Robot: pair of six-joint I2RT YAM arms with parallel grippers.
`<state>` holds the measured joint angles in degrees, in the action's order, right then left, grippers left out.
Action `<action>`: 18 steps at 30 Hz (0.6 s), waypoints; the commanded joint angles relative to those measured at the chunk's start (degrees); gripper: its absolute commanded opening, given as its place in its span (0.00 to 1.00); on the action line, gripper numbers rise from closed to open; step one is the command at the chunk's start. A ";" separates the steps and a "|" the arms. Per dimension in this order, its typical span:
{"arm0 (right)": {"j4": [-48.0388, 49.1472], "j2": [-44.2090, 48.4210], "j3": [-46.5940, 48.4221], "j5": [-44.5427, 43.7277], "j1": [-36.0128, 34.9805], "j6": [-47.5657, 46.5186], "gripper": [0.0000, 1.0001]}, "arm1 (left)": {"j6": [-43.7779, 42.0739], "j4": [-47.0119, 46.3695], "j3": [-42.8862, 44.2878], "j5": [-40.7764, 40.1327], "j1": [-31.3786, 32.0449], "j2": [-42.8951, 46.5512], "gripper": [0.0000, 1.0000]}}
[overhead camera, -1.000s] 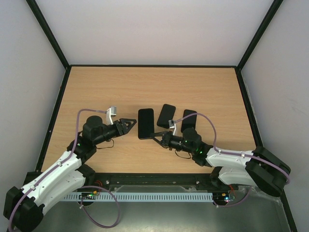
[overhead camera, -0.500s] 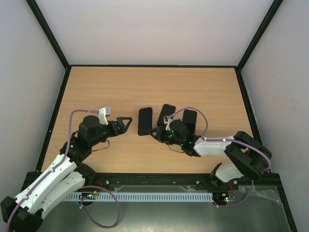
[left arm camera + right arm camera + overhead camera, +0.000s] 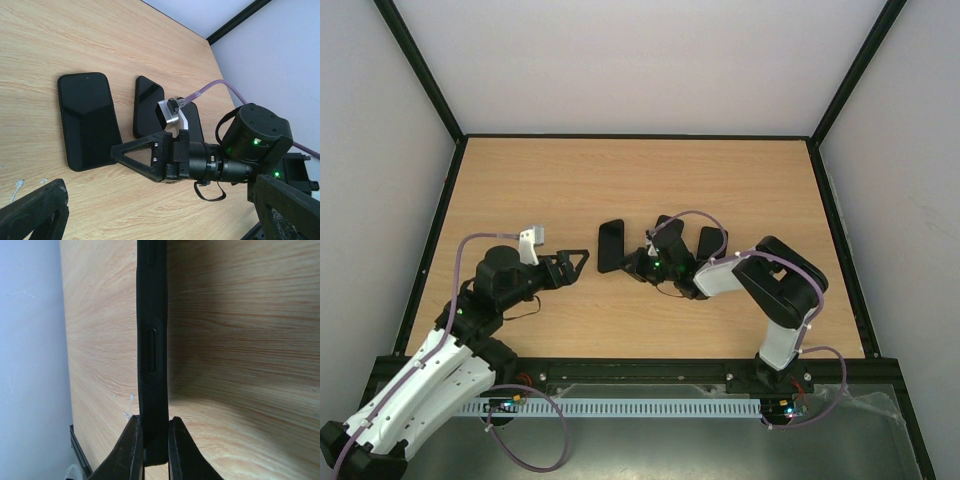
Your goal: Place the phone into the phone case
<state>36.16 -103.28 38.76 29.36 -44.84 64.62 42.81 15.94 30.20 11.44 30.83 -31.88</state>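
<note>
Three black phone-shaped slabs lie mid-table. The largest [image 3: 610, 245] has a thick rim and moulded side buttons like a case, and a glossy face [image 3: 89, 120]. I cannot tell whether a phone sits in it. My right gripper [image 3: 633, 262] is shut on its near end; the right wrist view shows it edge-on [image 3: 152, 340] between the fingers [image 3: 156, 440], tilted up off the wood. A slimmer glossy slab [image 3: 148, 102] and a third one [image 3: 712, 243] lie to the right, partly behind the right wrist. My left gripper [image 3: 575, 262] is open and empty, just left of the big slab.
The black frame rails [image 3: 440, 230] border the wooden table [image 3: 640, 180] on all sides. The right arm's purple cable [image 3: 695, 218] loops over the two slabs on the right. A white thread scrap [image 3: 20, 184] lies on the wood near the left fingers.
The right gripper has moved forward and left and now grips the big slab, which has shifted left and tipped onto its edge. The left gripper has drawn back slightly.
</note>
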 commanded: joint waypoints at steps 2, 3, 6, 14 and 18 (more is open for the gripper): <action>0.43 -0.41 2.98 0.25 0.54 -2.57 0.10 | -1.66 2.53 1.79 -0.72 -0.29 1.02 0.99; -0.85 -0.28 3.25 -0.28 0.60 -2.88 0.15 | -1.67 2.66 1.80 -0.84 -0.25 1.17 1.00; -5.38 0.64 4.41 -1.48 0.80 -4.01 0.25 | -1.74 3.01 1.79 -1.19 -0.25 1.42 0.99; -15.82 8.42 4.04 -6.69 0.83 -7.57 0.60 | -1.48 4.66 2.53 -2.58 -0.25 1.47 0.99; -21.88 14.13 3.86 -10.24 0.83 -10.19 0.79 | -1.18 5.47 3.30 -3.74 -0.24 1.47 0.99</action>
<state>21.56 -94.76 41.63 24.18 -44.23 58.28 42.13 20.03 31.07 9.37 30.83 -30.87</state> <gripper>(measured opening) 0.719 0.994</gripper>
